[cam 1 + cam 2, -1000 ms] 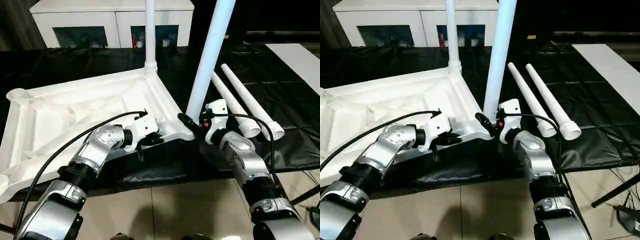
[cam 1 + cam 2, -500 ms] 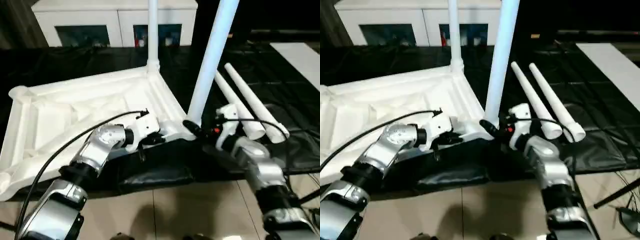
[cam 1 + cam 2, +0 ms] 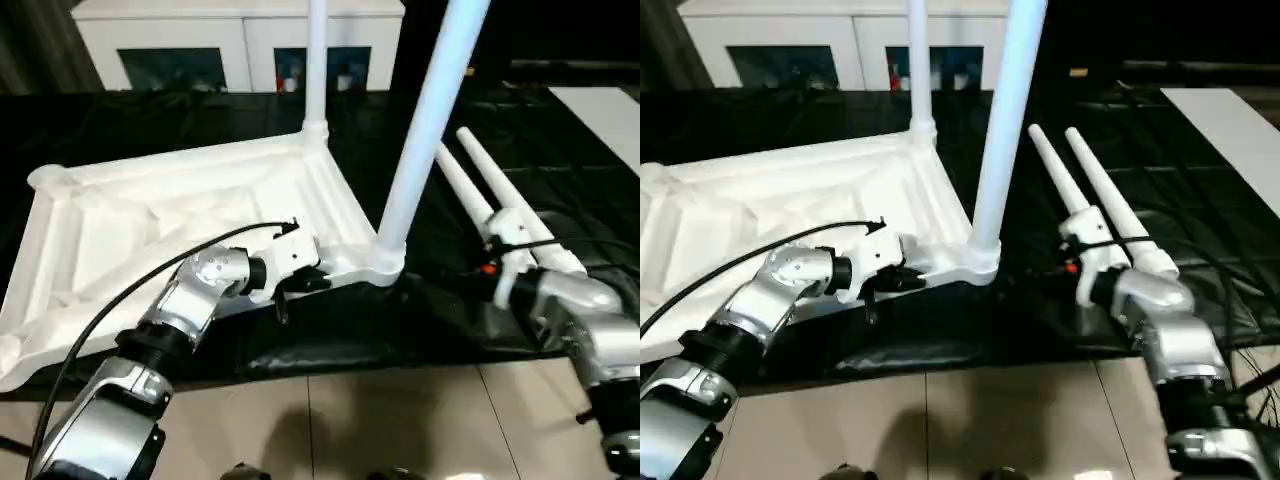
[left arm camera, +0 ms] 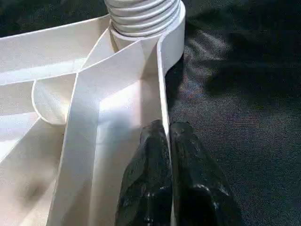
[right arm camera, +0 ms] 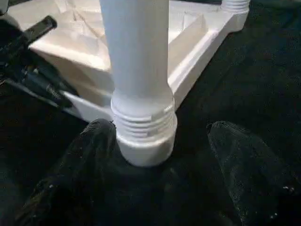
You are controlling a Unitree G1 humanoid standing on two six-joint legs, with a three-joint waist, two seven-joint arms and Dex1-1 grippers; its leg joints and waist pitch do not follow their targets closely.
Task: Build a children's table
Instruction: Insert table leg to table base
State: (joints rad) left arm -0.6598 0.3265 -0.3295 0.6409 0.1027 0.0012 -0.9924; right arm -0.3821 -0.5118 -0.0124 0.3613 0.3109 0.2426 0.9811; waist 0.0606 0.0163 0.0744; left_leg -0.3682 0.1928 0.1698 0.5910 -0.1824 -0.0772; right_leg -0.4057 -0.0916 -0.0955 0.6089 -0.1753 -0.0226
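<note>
I see the tabletop (image 3: pixel 190 215) lying upside down on the black sheet (image 3: pixel 560 150), with two legs (image 3: pixel 430 130) standing in its corner sockets. My left gripper (image 4: pixel 167 141) is pinched on the tabletop's thin rim (image 4: pixel 162 84). My right gripper (image 5: pixel 162 155) stands open, its fingers (image 5: pixel 94 146) drawn back to the right of the near leg's base without touching it. Two loose legs (image 3: pixel 500 205) lie just beyond my right gripper.

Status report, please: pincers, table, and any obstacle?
Left pincer shut on tabletop rim. Right pincer open, off near leg. Two legs seated, two loose legs on cloth. No obstacle seen.
</note>
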